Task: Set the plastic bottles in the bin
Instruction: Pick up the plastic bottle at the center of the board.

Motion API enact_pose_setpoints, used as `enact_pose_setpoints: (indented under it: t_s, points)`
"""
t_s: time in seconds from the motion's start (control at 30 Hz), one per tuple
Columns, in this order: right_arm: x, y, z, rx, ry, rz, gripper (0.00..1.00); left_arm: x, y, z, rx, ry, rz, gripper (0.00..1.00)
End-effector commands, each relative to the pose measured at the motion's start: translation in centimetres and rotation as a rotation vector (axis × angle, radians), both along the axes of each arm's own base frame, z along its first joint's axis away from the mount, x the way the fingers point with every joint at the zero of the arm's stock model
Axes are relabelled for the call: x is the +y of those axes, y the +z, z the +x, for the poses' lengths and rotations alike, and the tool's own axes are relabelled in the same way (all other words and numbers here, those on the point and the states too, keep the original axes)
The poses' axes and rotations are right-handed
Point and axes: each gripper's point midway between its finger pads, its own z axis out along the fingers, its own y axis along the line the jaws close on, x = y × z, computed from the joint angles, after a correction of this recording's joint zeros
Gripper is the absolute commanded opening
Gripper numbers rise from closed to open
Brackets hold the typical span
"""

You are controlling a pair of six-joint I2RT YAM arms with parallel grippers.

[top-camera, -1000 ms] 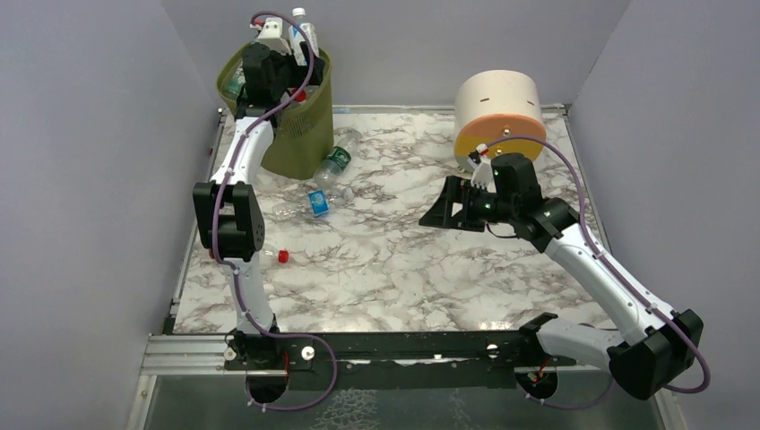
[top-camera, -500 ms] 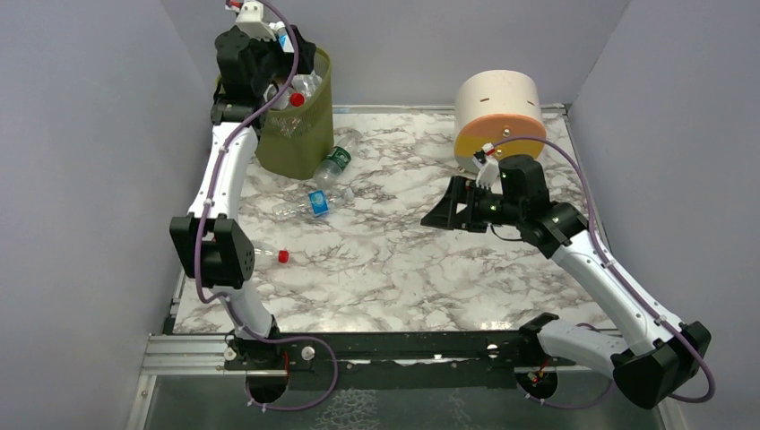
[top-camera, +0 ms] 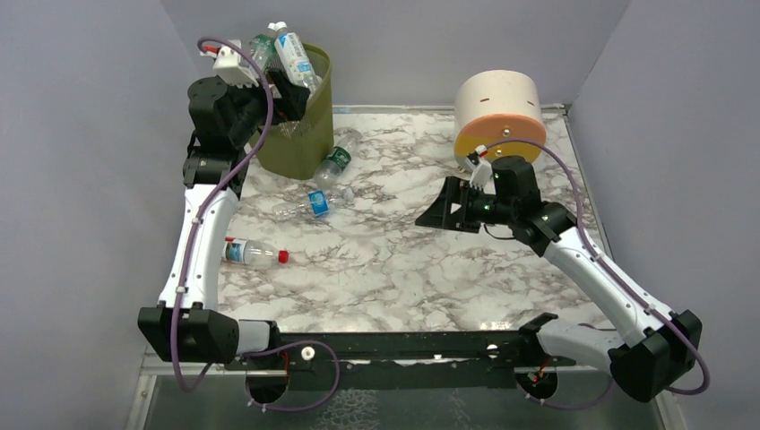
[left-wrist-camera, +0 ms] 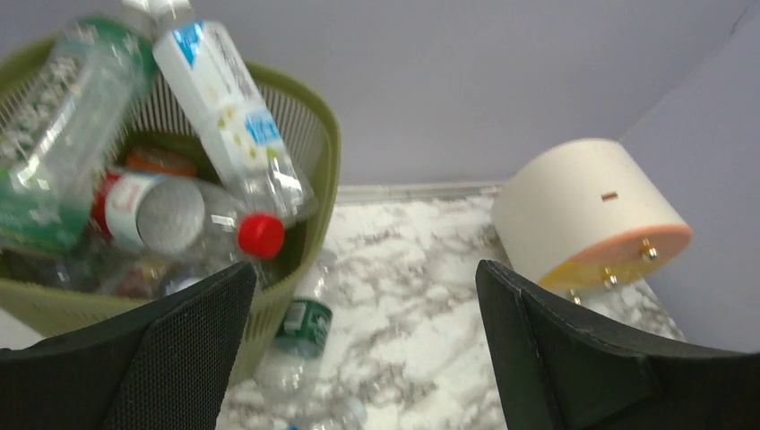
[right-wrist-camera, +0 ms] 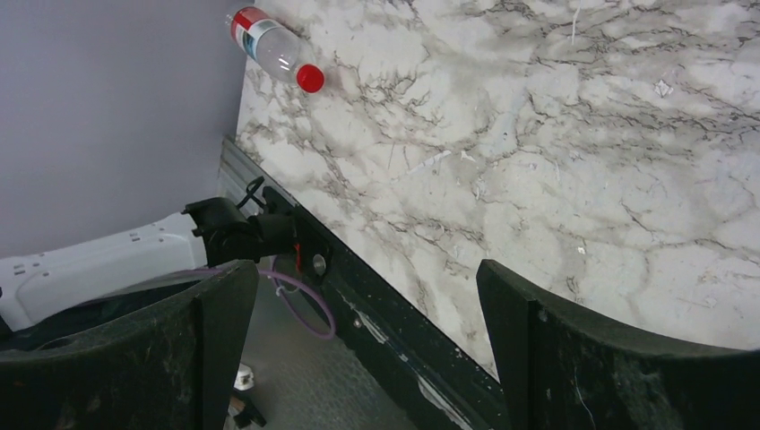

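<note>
While L gripper [left-wrist-camera: 363,273] gapes by bin [left-wrist-camera: 327,134] — red-cap bottle [top-camera: 251,253] lies apart.

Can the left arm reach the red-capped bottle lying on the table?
Probably yes. That bottle lies in the open beside the left arm, nothing on it, and the left tool is open and empty up by the bin.

This looks like a robotics lab test cell. Plain lilac-grey panels [top-camera: 81,134] box in a marble-patterned tabletop [top-camera: 394,269] on three sides. Along the bottom of the top view, a metal rail [top-camera: 403,343] carries a white left arm [top-camera: 199,242] and right arm [top-camera: 596,273], both trailing purple cables.
</note>
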Motion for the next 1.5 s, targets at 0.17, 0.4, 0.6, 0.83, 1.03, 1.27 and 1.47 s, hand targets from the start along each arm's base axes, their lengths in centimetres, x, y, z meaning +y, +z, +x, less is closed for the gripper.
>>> enact_pose_setpoints:
  t_s: [0.17,0.4,0.6,0.83,1.03,1.27,1.47]
  points:
    - [2.2,-1.3,2.1,0.026,0.043,0.058,0.95,-1.2,-9.2,-7.4,0.290,-0.071,-0.068,0.99]
    - [3.6,-3.8,5.0,-0.005,0.065,0.033,0.95,-1.5,-11.7,-10.4,0.361,-0.070,-0.124,0.99]
    - [5.7,-5.1,7.7,-0.075,0.090,0.009,0.95,-0.4,-15.7,-10.7,0.459,0.004,-0.111,0.99]
    - [8.0,-5.8,8.8,-0.064,0.124,-0.008,0.95,1.5,-20.9,-9.3,0.555,0.104,-0.040,0.99]
    - [8.4,-6.4,6.8,-0.029,0.157,0.016,0.95,3.0,-25.1,-7.7,0.634,0.195,0.002,0.99]
    - [7.2,-6.6,4.5,-0.021,0.164,0.020,0.95,3.4,-28.7,-5.7,0.698,0.218,0.020,0.99]
    - [6.6,-6.5,3.4,-0.020,0.168,0.024,0.95,3.9,-31.2,-4.4,0.738,0.241,0.053,0.99]
